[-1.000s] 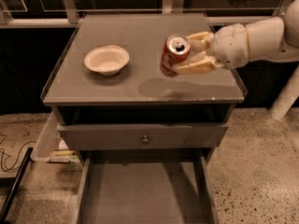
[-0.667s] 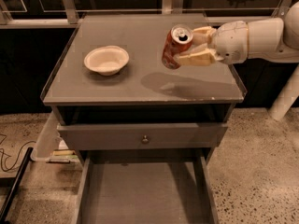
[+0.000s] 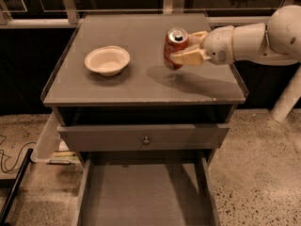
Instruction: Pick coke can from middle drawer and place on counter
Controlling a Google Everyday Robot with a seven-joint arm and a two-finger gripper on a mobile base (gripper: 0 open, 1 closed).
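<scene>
The white arm comes in from the right of the frame. Its gripper (image 3: pixel 186 46) pinches the coke can (image 3: pixel 174 45) from both sides. The red can tips a little, just above the counter (image 3: pixel 141 84), right of the middle, and its shadow lies under it. The words on the can are too blurry to read. A white bowl (image 3: pixel 107 60) sits on the counter to the left, well apart from the can. Below the counter is a shut drawer with a round knob (image 3: pixel 146 139). Under that, at the bottom of the frame, the middle drawer (image 3: pixel 146 197) is pulled out.
</scene>
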